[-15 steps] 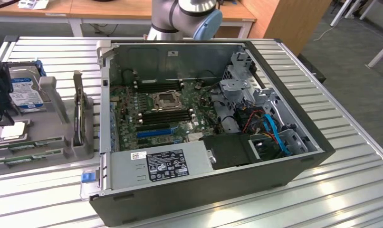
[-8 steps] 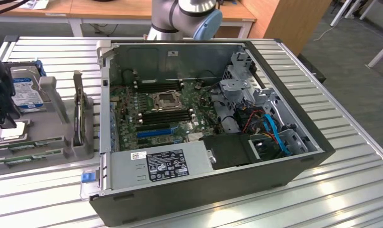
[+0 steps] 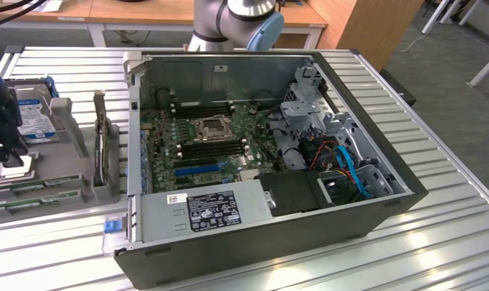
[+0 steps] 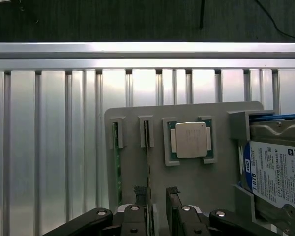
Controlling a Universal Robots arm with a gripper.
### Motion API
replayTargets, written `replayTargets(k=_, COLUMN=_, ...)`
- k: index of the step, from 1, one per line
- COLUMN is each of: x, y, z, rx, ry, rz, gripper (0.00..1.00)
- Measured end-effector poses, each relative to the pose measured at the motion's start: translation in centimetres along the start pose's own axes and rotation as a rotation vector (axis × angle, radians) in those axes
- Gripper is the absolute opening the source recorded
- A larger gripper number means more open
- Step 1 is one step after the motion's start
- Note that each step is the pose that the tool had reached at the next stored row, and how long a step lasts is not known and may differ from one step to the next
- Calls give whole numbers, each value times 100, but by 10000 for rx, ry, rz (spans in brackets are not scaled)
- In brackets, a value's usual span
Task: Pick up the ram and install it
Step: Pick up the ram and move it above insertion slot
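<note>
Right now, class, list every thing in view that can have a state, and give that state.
Gripper, open, empty.
Ram, on edge in its holder slot, unheld.
Processor chip, flat in its holder pocket.
Hard drive, docked in the holder.
Computer case, side open.

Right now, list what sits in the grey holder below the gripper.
The grey holder carries a ram stick, a second ram stick, a processor chip and a hard drive. The open gripper hides one end of each stick.
</note>
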State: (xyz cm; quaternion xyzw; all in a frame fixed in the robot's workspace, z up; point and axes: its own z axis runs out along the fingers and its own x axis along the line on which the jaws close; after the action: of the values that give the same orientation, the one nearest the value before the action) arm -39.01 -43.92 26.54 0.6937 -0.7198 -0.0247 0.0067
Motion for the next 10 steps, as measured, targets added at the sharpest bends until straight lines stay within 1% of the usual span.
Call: replayTargets(k=10, x=2, y=-4, z=84, rx=0, ry=0, rz=0, gripper=29)
